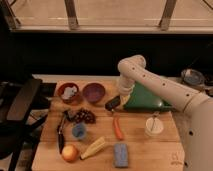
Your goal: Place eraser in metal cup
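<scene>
Eraser position cannot be made out with certainty; a small dark block (113,103) sits at the tip of the gripper (112,104), just right of the purple bowl (93,92) in the upper middle of the wooden table (150,150), and whether it is the eraser or part of the gripper cannot be told. White arm (150,82) reaches in from the right of the frame, bending down over a green bag-like object (145,99). Left of the purple bowl stands a red bowl (68,92) holding something pale. Below lie a dark grape cluster (85,116), a small blue cup (78,130), an orange carrot (118,128), an onion (70,152), a yellow corn cob (93,148) and a grey-blue pad (120,154). A translucent white cup (154,126) stands at right.
</scene>
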Robot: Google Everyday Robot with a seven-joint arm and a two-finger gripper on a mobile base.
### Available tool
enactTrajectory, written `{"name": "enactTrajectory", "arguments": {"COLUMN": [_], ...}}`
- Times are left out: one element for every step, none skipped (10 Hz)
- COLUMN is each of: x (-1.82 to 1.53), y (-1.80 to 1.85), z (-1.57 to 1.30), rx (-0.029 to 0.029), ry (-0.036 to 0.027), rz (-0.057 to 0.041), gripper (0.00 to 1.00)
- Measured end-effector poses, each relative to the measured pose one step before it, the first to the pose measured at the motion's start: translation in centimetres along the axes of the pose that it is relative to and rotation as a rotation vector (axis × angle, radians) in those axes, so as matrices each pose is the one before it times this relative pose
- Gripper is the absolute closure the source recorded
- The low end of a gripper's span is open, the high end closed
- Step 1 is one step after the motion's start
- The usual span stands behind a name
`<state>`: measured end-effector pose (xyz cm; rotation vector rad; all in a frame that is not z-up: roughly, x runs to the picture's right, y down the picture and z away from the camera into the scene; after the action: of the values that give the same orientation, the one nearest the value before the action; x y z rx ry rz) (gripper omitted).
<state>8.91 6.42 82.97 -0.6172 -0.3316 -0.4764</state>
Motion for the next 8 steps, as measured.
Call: {"name": "enactTrajectory", "arguments": {"x": [-0.174, 0.152, 0.143, 0.002, -0.109, 0.092, 0.14, 0.097], "y": [-0.121, 0.09, 0.069, -0.047, -0.133, 0.055, 0.12, 0.053], "z": [0.06, 0.075, -0.056, -0.057, -0.162, -0.082, -0.166, -0.19], "rx": [-0.0042, -0.00458, -0.00268, -0.00073, 0.0006, -0.0003, 0.00114, 0.00347], "ry": [0.00493, 0.00666, 0.00635, 0.00517, 0.00632, 0.00485, 0.00493, 0.00474], "rz": [-0.00345, 0.00198, 0.00216, -0.00079, -0.0021, 0.00124, 0.00296, 0.00211], "gripper": [0.35, 0.34, 0.34, 0.34, 0.34, 0.34, 0.34, 0.34]}}
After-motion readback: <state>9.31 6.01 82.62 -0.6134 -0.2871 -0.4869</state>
